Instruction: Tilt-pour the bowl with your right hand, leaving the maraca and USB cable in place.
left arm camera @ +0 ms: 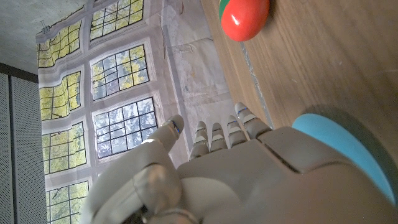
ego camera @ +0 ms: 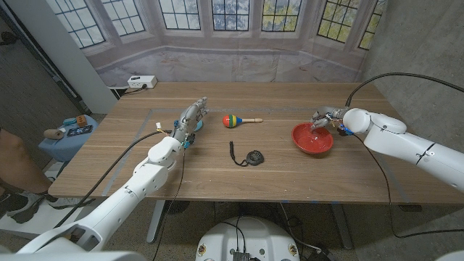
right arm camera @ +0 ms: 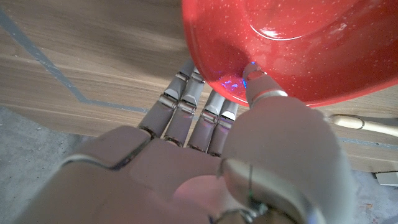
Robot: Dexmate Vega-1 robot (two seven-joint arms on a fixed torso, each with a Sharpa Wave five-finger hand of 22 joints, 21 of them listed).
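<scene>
The red bowl (ego camera: 312,140) sits at the right of the table. My right hand (ego camera: 328,117) grips its far rim: in the right wrist view the thumb (right arm camera: 262,88) presses inside the bowl (right arm camera: 298,43) while the fingers (right arm camera: 186,106) reach under it. The striped maraca (ego camera: 233,120) lies at the table's middle, its handle pointing right; its red end (left arm camera: 244,17) also shows in the left wrist view. The coiled black USB cable (ego camera: 251,156) lies nearer the front. My left hand (ego camera: 190,116) stands left of the maraca with straight fingers, holding nothing.
A light blue round object (ego camera: 196,125) lies under my left hand (left arm camera: 236,168), showing as a blue disc (left arm camera: 342,149). A white power strip (ego camera: 141,82) sits at the back left corner. A blue stand with small items (ego camera: 69,134) and a person's knee (ego camera: 11,156) are off the left edge.
</scene>
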